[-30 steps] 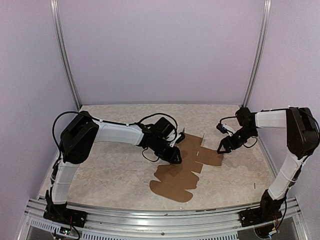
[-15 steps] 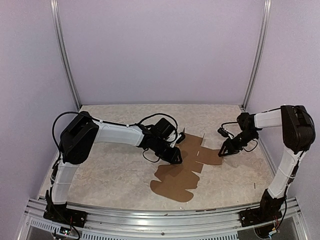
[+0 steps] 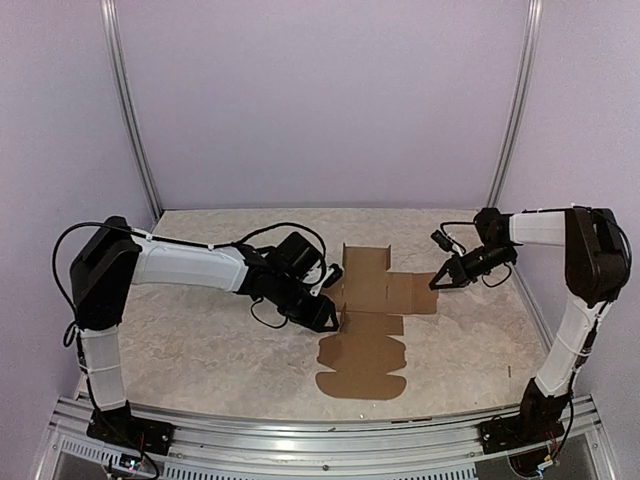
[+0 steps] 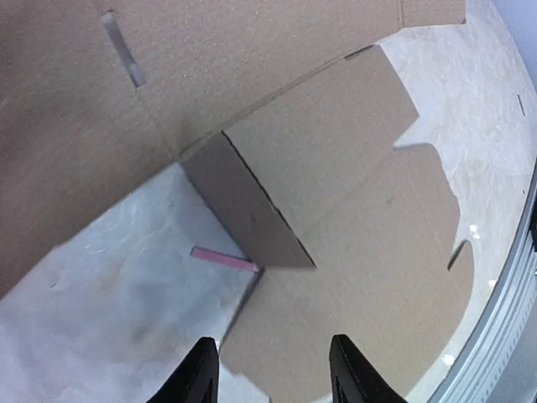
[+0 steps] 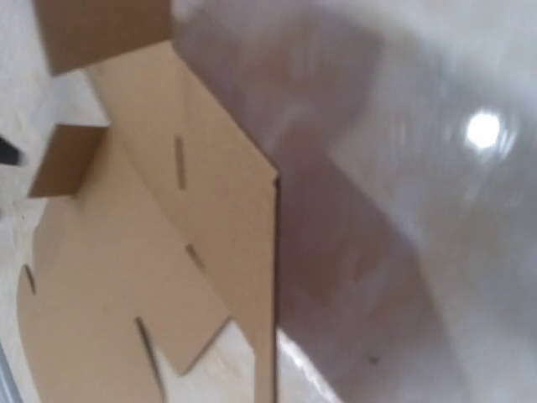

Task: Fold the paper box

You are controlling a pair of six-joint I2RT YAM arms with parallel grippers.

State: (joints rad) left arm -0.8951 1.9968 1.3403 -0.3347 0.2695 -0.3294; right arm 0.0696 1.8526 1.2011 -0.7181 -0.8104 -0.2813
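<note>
Item: paper box (image 3: 375, 300), a plain brown die-cut cardboard sheet, mostly flat.
Location: mid table (image 3: 200, 340), between the two arms.
Layout (top view): square panels in a cross. Rounded tabs at the 6 o'clock end. 12 o'clock panel w/ short side flaps that look raised.
Detail: narrow slots (image 5: 179, 161) cut into the panels. One small flap (image 4: 247, 210) stands upright at a fold (left wrist view).
Markings: plain brown on every face shown.
L tool: left gripper (image 3: 328, 314) at the box's 9 o'clock edge. Fingertips (image 4: 201, 374) apart, nothing between them, cardboard below.
R tool: right gripper (image 3: 440, 282) at the box's 3 o'clock edge, jaws closed. Cannot tell whether cardboard is pinched (wrist view blurred).
Misc: small pink strip (image 4: 222, 258) on the table beside the upright flap.
</note>
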